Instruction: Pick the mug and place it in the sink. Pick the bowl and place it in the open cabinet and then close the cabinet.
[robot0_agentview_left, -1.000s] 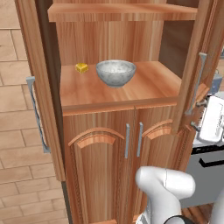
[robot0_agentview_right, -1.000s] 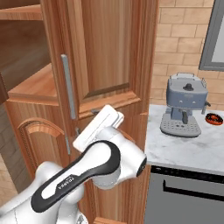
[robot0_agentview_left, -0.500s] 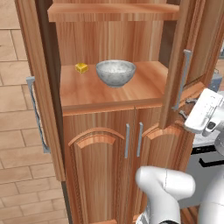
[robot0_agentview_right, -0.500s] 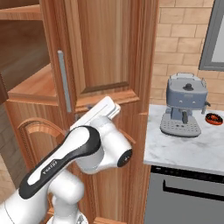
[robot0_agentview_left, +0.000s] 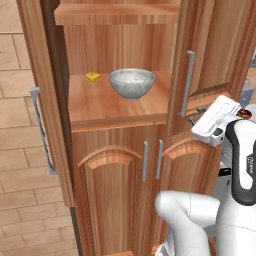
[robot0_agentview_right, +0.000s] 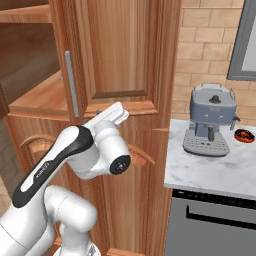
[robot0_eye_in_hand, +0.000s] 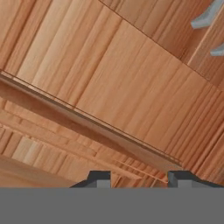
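Pressing at lower edge of cabinet (robot0_agentview_left: 120, 45) right door (robot0_agentview_left: 200, 60): gripper (robot0_eye_in_hand: 139, 176), fingers apart, nothing gripped; bowl (robot0_agentview_left: 132, 83) on shelf.

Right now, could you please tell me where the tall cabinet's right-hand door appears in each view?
Left base view: door at upper right, standing ajar.
Right base view: upper centre, facing the camera.
Hand view: close-up wood panel, probably this door.
Shared landmark: its silver bar handle, in both base views.

No legible text, label, brand, number or sign is found in any view. A line of small lettering runs along the dark band of the robot arm (robot0_agentview_right: 42, 170), at lower left of the right base view, too blurred to read.
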